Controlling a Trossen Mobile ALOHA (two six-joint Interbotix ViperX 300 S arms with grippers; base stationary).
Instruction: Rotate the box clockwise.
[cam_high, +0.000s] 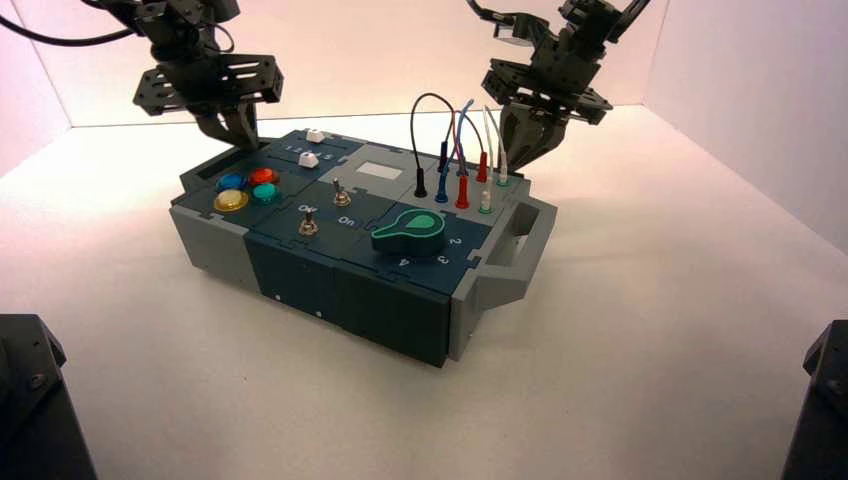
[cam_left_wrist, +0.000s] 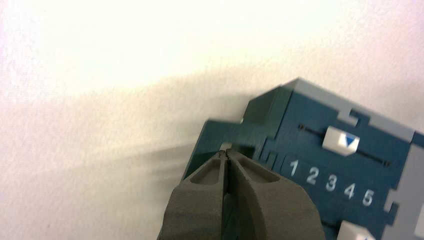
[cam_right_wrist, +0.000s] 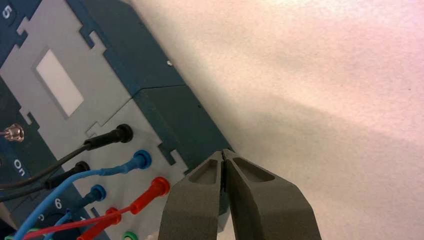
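The box (cam_high: 330, 285), dark teal and grey with grey end handles, sits turned on the white table, its right end nearer to me. My left gripper (cam_high: 237, 135) is shut and empty at the box's far left corner; in the left wrist view its tips (cam_left_wrist: 226, 153) rest by the teal corner (cam_left_wrist: 220, 135) near a white slider (cam_left_wrist: 341, 140) over the numbers 1 to 5. My right gripper (cam_high: 524, 150) is shut and empty at the box's far right edge; its tips (cam_right_wrist: 223, 152) sit beside the teal back wall (cam_right_wrist: 170, 115), close to the wire plugs (cam_right_wrist: 150, 189).
Coloured buttons (cam_high: 246, 187), two toggle switches (cam_high: 308, 225), a green knob (cam_high: 410, 231) and looped wires (cam_high: 455, 140) stand on the panel. White walls close the back and the sides. Dark robot parts (cam_high: 30, 400) stand at the front corners.
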